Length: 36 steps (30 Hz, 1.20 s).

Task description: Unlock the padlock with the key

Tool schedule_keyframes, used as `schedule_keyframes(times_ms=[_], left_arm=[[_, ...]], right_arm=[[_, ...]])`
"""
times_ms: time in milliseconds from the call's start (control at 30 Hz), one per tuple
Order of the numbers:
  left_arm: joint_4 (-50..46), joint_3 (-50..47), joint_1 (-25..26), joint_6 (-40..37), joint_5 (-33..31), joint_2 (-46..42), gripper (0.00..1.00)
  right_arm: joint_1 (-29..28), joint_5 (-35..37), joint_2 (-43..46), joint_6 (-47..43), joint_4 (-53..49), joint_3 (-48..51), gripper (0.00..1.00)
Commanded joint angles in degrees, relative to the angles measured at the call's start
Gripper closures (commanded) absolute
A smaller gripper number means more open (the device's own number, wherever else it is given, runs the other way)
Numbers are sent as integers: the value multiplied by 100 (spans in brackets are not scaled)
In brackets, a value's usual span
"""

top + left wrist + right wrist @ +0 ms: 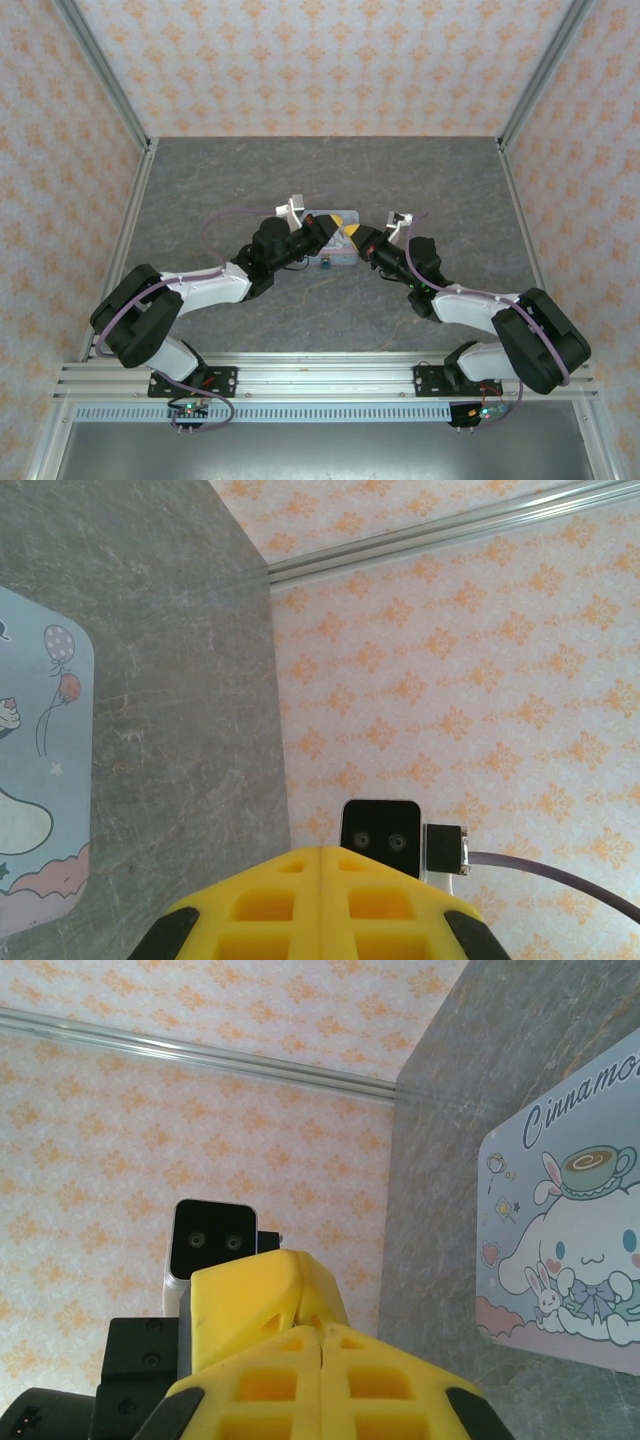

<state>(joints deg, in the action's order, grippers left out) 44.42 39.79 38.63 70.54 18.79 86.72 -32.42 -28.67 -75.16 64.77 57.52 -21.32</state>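
Hovering over the work: both grippers closed above the pastel-blue rectangular tin with a cartoon dog (570, 1240); unlocking apparently still ahead.

We see the left gripper (322, 858) with its yellow fingers pressed flat together, and the right gripper (320, 1345) closed likewise, the two tips nearly meeting over the tin; whether either pair pinches the thin pale metal key we cannot tell. What we take for the tiny dark-teal padlock (326, 264) sits at the tin's near edge, apart from both grippers; we judge key insertion and turning remain to be done. The padlock's long axis and shackle direction are too small to read.
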Motion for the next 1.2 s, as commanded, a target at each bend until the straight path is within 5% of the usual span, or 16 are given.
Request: schedule_keyframes(times_ms=[0,667,1167], left_arm=[[176,-38,39,23,-155,-208,100],[104,-295,336,119,-698,-344,100],[-302,82,307,30,-566,-183,100]], right_arm=[[77,-27,-33,-28,225,-82,100],[72,-6,-212,158,673,-78,100],[74,-842,-240,0,695,-233,100]])
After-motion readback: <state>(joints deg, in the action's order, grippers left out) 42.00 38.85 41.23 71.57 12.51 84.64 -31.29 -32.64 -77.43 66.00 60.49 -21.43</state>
